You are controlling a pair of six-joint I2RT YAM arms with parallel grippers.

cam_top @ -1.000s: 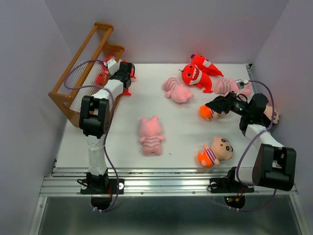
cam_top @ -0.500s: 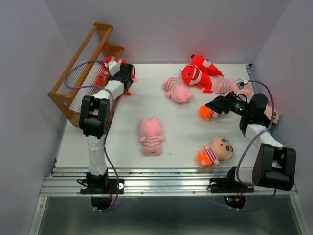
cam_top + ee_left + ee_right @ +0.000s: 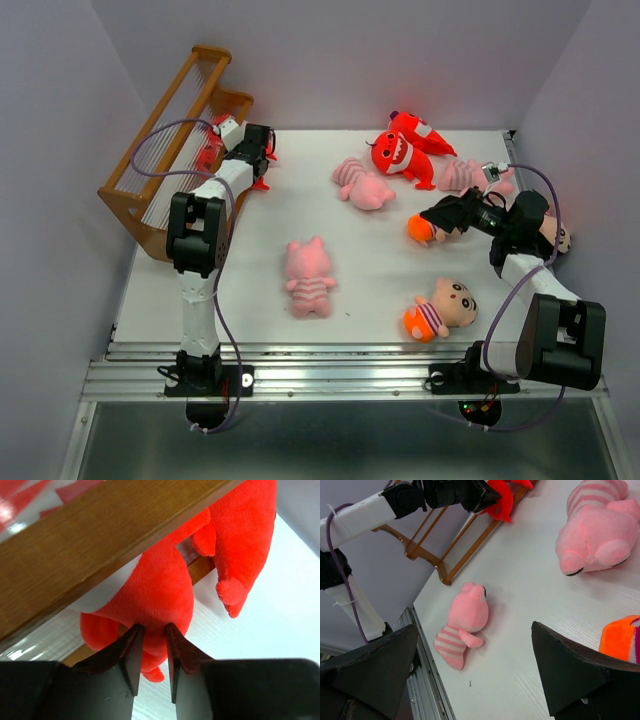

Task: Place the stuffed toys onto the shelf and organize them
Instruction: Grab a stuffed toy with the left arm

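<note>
Left hand nips thin fold of red monster by shelf; we fear slip. Right hand agape, empty.

Lab booth: plain walls, aluminium rail

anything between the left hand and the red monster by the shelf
Nothing visible. The left hand pinches the monster directly at its lower end. A bar of the shelf crosses over the monster, not between them.

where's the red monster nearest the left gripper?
Red monster: upper left in top view, against the shelf, pinched by the left gripper under a wooden rail.
</note>
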